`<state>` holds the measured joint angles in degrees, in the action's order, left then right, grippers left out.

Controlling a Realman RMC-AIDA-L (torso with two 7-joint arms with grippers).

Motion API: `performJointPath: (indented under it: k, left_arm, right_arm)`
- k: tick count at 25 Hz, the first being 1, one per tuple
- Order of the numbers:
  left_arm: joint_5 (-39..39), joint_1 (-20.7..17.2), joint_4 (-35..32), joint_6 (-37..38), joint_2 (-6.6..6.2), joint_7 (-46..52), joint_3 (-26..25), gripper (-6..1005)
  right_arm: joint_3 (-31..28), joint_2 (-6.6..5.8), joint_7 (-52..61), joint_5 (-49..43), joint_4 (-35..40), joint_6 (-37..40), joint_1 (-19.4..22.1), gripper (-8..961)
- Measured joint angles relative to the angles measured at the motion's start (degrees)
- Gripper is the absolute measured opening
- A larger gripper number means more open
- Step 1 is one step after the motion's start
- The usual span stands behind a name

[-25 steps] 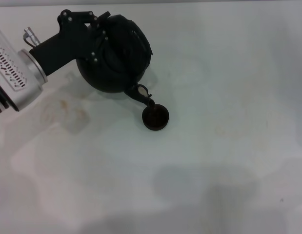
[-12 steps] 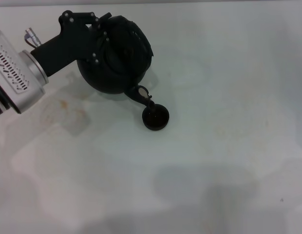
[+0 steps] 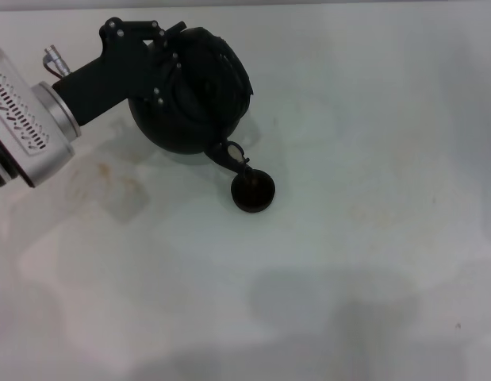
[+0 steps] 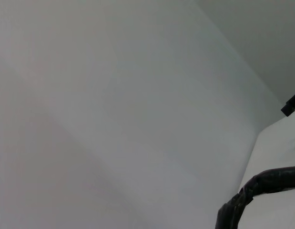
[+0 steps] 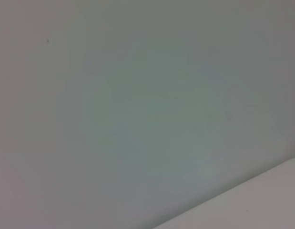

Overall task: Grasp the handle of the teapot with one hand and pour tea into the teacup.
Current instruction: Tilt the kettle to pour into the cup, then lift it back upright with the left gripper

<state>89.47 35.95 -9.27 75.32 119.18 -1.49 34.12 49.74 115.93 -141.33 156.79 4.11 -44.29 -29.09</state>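
Teapot (image 3: pixel 189 95) sits tipped in the upper left of the frame, spout over the teacup (image 3: pixel 253 191) just below it; left gripper (image 3: pixel 154 59) clamps the handle (image 4: pixel 254 191). Pouring looks underway; setting the pot back upright remains.

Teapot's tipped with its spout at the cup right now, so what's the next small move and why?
Probably keep the tilt steady, or ease it a little further. The left claw holds the teapot by its handle, tipped toward the teacup. The spout sits just over the cup's rim, so it looks lined up. How full the cup is cannot be seen. The right arm is out of view.
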Motion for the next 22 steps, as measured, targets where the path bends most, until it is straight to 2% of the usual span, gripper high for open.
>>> performJointPath:
  k: [22]
  left_arm:
    - [0.0, 0.0, 0.1, 0.0, 0.00, -2.2, 0.6, 103]
  right_arm:
    - [0.0, 0.00, 0.0, 0.1, -0.2, 0.0, 0.0, 826]
